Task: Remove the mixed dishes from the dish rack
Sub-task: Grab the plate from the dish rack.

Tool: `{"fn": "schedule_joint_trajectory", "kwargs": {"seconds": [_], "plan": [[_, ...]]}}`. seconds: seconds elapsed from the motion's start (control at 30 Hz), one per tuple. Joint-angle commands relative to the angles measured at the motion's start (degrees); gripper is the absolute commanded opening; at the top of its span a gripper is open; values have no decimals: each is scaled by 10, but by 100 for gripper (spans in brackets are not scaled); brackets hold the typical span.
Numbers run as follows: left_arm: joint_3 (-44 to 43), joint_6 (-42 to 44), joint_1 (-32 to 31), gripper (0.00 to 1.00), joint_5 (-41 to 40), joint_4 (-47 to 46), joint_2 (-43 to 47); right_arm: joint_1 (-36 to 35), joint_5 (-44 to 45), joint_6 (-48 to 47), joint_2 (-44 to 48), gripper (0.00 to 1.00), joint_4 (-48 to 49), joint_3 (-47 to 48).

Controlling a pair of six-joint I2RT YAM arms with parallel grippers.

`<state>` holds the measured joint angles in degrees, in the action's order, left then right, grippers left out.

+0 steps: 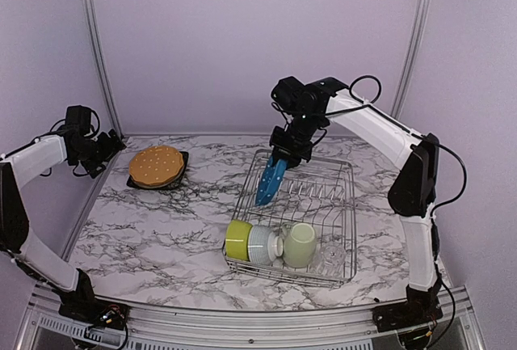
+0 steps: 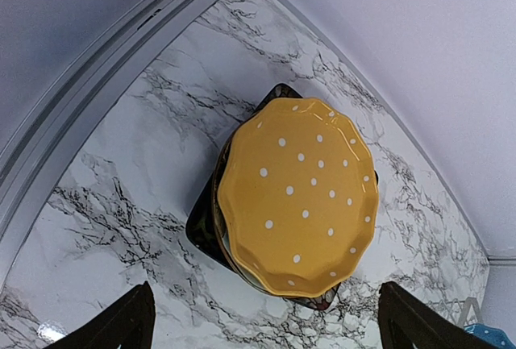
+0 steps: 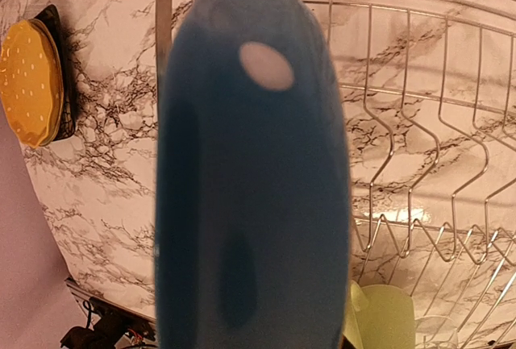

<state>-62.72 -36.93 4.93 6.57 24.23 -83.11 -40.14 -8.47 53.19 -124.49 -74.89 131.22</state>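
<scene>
Inside rack [image 1: 325, 193]: one mug [image 1: 300, 244], one glass [image 1: 332, 256]

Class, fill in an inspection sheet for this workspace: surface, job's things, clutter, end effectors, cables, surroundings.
Surface: marble table.
Job's things: dish rack holds lime-green bowl, white ribbed bowl, mug, glass; orange plate tops a stack over black plate, outside rack.
Clutter: nothing seen.
End effectors: right end effector shut on blue plate, on edge over rack; left end effector open, empty.
Cables: black cables along both arms.
Surroundings: lilac walls, metal frame.
</scene>
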Motion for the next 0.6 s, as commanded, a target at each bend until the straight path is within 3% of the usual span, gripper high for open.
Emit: {"fn": "schedule_joint_trajectory", "kwargs": {"seconds": [0.0,0.57], "plan": [[2,10,1,99,-2,-8,11,-6,-22,-10,33,12,72,54],[-15,21,1,99,5,-7,14,0,4,-3,138,7,61,37]]}}
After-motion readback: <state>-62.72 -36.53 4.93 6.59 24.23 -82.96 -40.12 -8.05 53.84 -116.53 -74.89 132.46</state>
